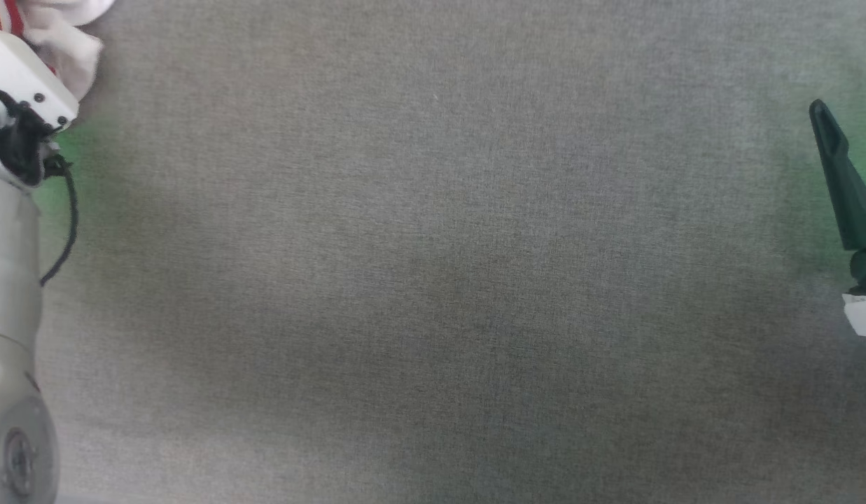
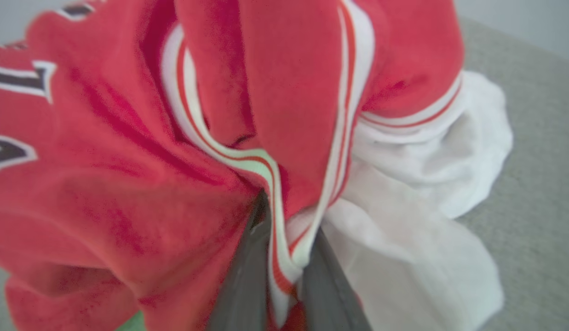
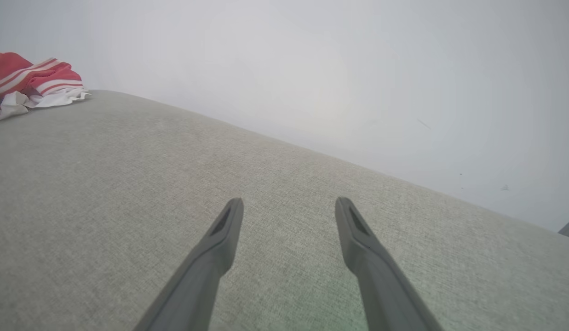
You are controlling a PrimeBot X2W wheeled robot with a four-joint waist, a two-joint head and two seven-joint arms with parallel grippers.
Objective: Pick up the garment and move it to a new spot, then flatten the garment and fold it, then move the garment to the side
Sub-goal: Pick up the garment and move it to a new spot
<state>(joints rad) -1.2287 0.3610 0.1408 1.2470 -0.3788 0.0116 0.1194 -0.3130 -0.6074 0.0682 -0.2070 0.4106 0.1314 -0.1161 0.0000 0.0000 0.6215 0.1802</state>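
The garment is a crumpled red jersey with black, white-outlined lettering, white sleeves and white-and-red striped trim. My left gripper is shut on a fold of that trim, its two dark fingers pinching the cloth between red body and white sleeve. In the head view a white-and-red corner of the garment shows at the top left, just beyond my left wrist. My right gripper stands open above bare grey fabric, far from the garment. One dark finger of it shows at the head view's right edge.
A grey woven surface spreads across the whole head view. Its far edge meets a pale wall in the right wrist view. My left forearm runs up the left edge with a black cable beside it.
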